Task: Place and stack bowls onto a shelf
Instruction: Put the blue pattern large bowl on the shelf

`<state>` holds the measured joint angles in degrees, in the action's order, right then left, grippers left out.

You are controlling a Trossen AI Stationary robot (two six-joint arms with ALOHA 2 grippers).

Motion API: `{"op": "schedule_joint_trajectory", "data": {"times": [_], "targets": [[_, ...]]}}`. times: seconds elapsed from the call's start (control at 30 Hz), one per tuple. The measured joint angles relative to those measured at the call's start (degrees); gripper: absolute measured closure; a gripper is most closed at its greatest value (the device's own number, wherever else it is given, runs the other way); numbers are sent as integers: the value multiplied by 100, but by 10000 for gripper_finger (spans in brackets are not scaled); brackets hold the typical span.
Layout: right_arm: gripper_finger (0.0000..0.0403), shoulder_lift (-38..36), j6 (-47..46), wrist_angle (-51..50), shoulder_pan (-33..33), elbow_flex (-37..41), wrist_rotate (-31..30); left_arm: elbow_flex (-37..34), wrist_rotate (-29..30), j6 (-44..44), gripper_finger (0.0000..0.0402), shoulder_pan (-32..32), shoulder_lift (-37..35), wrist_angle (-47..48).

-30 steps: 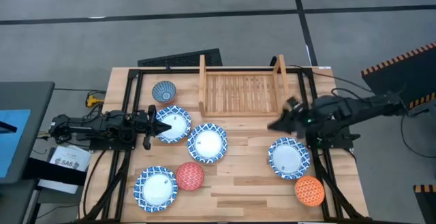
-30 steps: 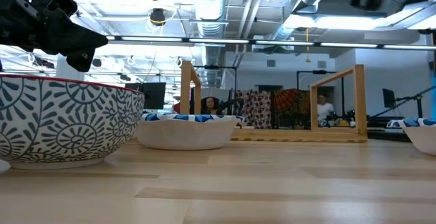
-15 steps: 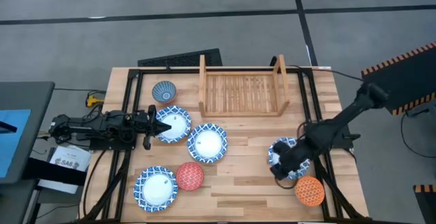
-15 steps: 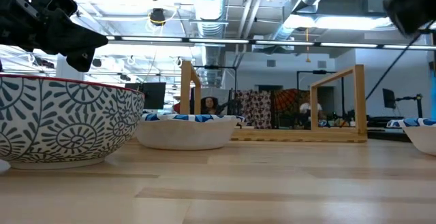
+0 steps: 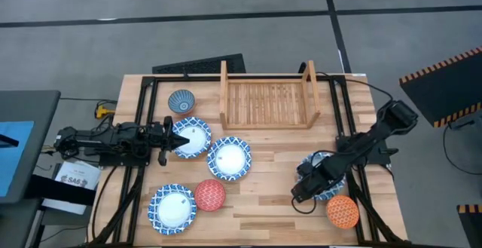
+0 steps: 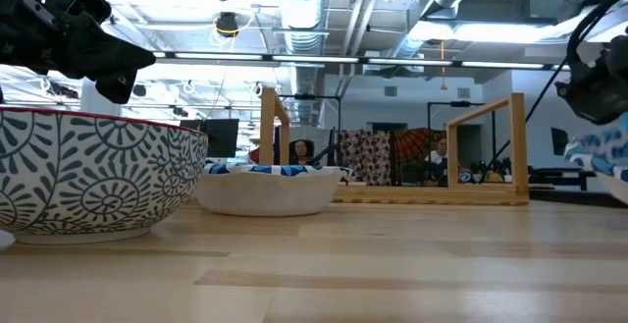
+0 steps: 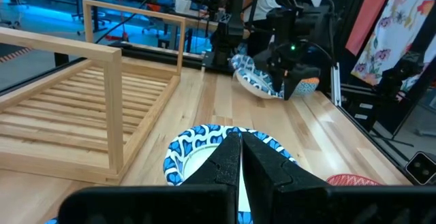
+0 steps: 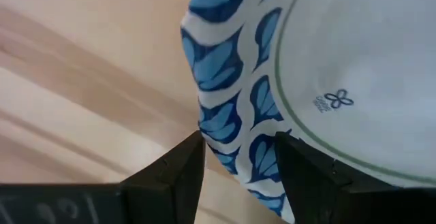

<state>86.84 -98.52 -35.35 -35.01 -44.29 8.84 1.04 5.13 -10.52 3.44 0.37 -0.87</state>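
- High view: the right gripper (image 5: 303, 191) is seen low over the table's right side, its fingers straddling the near-left rim of a wide white bowl (image 5: 328, 174) with a blue leaf-patterned rim.
- That bowl is seen tilted in the left wrist view, one edge raised off the wood; an orange bowl (image 5: 343, 211) sits just near of it.
- The glossy rim is shown between two dark fingers (image 8: 178, 163), not yet closed on it, in the right wrist view.
- The slatted light-wood shelf (image 5: 267, 101) stands at the far centre, with two upright side boards.
- The left gripper (image 5: 167, 139) is held at the left, fingers pressed together, beside another patterned bowl (image 5: 191, 137).
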Motion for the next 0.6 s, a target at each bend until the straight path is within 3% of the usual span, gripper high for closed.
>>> {"op": "schedule_joint_trajectory", "data": {"times": [0.2, 0.6], "targets": [[214, 36, 229, -107, 60, -20, 9, -1, 0, 0, 401, 1, 1, 0], [363, -326, 1200, -1194, 282, -598, 11, 0, 0, 0, 401, 1, 1, 0]]}}
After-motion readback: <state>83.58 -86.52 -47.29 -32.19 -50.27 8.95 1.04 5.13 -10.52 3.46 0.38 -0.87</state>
